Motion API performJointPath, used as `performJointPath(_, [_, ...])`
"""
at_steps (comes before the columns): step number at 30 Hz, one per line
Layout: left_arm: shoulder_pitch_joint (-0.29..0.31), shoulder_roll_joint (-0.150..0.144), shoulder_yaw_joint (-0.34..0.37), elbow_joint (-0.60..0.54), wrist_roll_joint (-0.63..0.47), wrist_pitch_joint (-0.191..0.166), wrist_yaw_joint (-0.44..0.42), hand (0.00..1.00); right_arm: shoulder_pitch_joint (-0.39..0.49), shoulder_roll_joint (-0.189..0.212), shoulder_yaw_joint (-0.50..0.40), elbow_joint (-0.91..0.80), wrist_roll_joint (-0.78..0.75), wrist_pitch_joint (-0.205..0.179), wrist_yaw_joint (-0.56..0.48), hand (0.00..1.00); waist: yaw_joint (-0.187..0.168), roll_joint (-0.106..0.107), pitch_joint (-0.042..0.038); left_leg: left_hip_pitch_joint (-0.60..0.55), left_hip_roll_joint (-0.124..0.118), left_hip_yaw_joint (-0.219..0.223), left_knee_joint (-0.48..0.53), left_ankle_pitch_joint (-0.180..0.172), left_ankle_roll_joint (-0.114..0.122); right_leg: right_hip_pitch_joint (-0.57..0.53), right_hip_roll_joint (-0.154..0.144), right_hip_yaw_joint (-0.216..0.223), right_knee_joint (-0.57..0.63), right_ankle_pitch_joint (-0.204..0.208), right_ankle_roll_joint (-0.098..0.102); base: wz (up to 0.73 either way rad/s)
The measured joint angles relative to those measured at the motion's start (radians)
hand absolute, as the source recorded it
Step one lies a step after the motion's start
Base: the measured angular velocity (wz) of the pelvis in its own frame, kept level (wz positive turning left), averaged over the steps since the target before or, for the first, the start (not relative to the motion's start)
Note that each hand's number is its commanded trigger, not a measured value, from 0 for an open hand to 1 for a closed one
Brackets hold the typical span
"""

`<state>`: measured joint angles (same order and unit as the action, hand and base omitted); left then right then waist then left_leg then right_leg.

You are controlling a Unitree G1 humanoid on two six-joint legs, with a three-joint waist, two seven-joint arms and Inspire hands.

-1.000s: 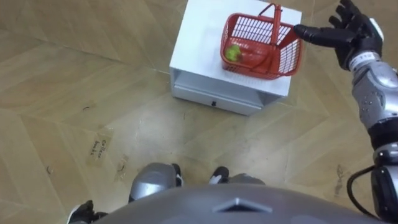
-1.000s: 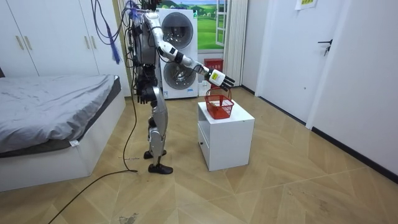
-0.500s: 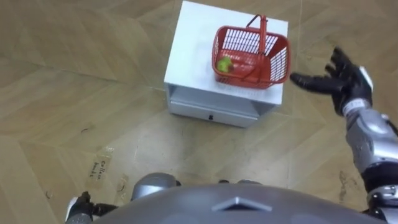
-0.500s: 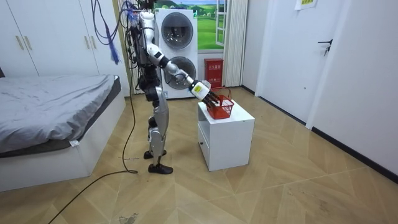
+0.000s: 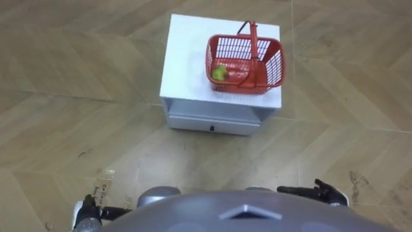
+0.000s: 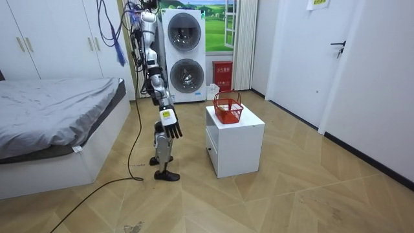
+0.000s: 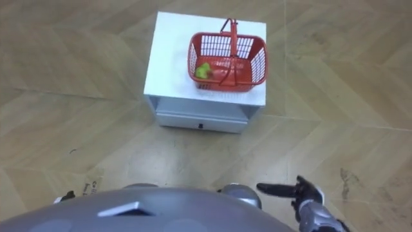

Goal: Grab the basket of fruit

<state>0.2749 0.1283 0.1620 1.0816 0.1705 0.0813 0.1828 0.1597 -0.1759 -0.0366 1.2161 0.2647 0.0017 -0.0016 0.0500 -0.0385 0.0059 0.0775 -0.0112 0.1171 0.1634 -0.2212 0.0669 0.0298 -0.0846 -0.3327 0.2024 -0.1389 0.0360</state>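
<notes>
**Basket waits on the cabinet, both hands down low**

Closest to the robot's own body, its right hand (image 5: 320, 191) hangs by its hip. The fingers are straight and a little spread, and they hold nothing. The room view shows the same hand, loose at the end of a lowered arm. The left hand (image 5: 86, 214) sits low on the other side; how it is set I cannot tell.

The robot stands on the wooden floor (image 5: 77, 96), facing a white cabinet (image 5: 190, 61) and a short way back from it. A drawer front (image 5: 212, 121) faces the robot.

The red fruit basket (image 5: 276, 67) stands on the cabinet top, on the robot's right half and close to that edge. Its handle (image 5: 253, 40) stands upright over the middle. A green fruit (image 5: 220, 73) lies inside against the left wall. There is something reddish beside it that I cannot make out.

To my eye this is a light, stiff lattice basket, probably plastic, and it should not give under a grip. The load is small, but it is loose and off-centre, so the basket would likely tip or swing once lifted. I think the best hold is the top of the handle's arch, with the fingers hooked underneath. The rim is thin and would pinch poorly.

Behind it all, stacked washing machines (image 6: 184, 55) stand against the far wall.
</notes>
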Motion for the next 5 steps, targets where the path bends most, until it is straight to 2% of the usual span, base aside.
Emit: performJointPath(5, [0.005,-0.001,0.0,0.015,0.026,0.022,-0.015,0.0,-0.006,0.008,-0.008,0.062,-0.007,0.0,0.011,0.0,-0.014,0.004,-0.0003,0.004,0.0,-0.001,0.003,0.0,0.0,0.006,0.001,0.004,0.0,0.0,0.0,0.0])
